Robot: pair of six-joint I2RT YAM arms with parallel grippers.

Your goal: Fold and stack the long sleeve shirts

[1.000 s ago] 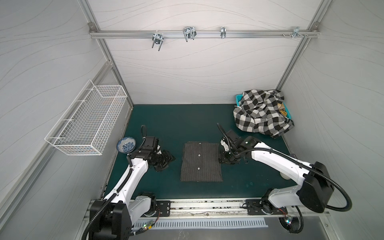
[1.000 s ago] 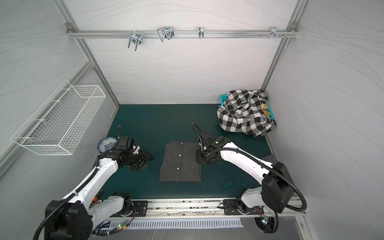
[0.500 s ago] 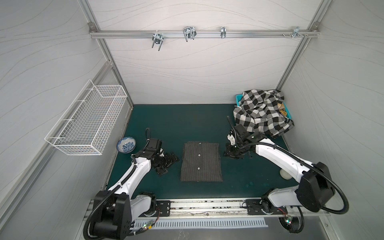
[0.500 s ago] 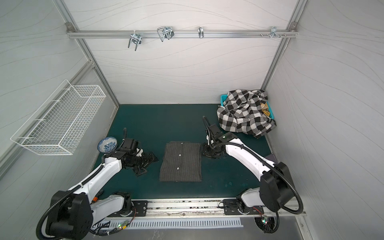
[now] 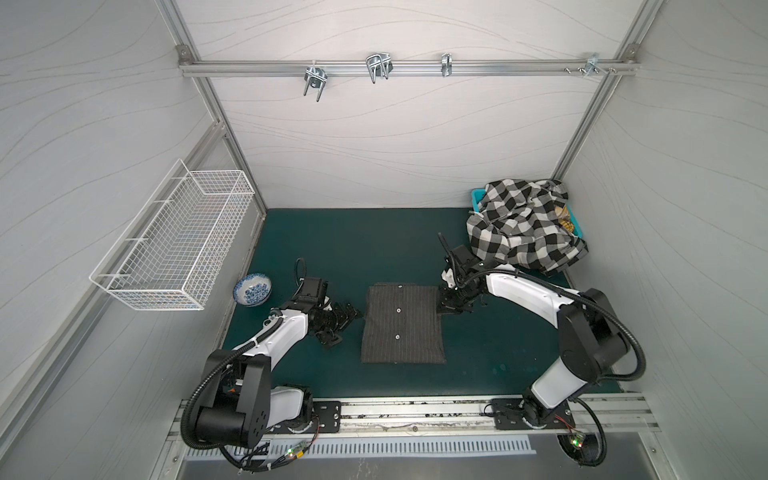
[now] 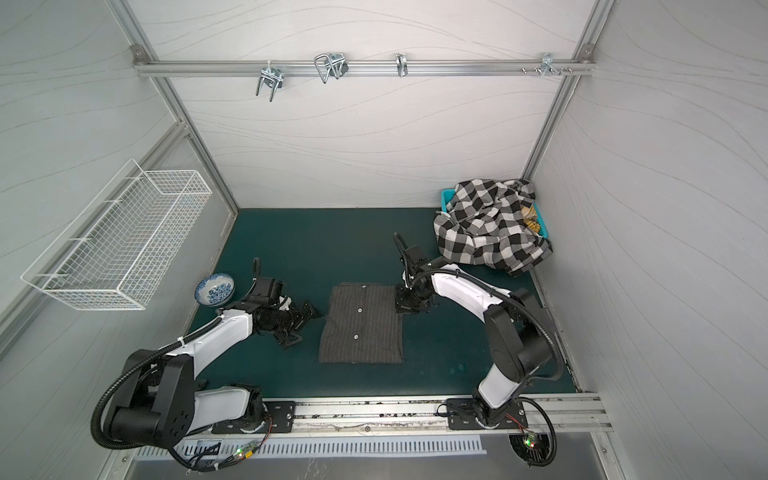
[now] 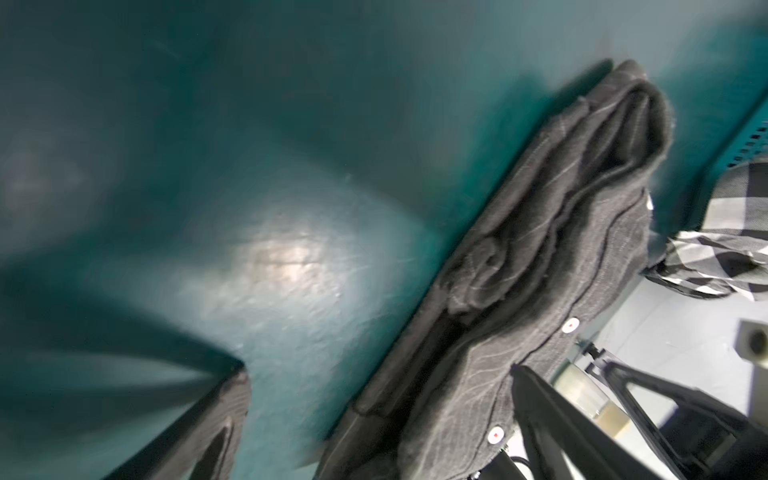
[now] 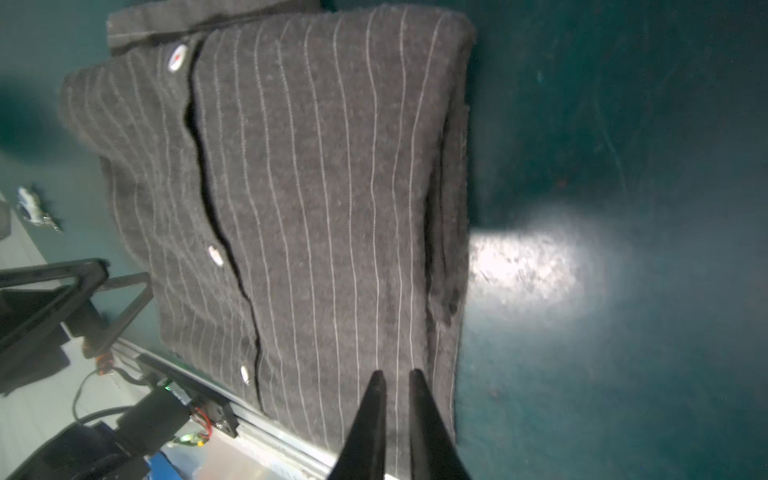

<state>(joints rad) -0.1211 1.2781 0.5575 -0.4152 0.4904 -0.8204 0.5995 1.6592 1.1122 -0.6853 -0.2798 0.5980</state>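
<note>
green mat (image 5: pixel 332 249) holds folded pinstriped shirt (image 5: pixel 401 324); checked shirt (image 5: pixel 523 224) heaped over basket (image 5: pixel 478 195)

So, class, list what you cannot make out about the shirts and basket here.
Contents of the teal basket: mostly covered by the checked shirt in both top views.
Sleeves of the pinstriped shirt: tucked inside its folds, every view.
Collar of the checked shirt: lost in its crumpled heap.

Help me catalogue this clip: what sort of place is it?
Likely a robot lab cell: white panels on an aluminium frame, left arm and right arm bolted to a base rail.
</note>
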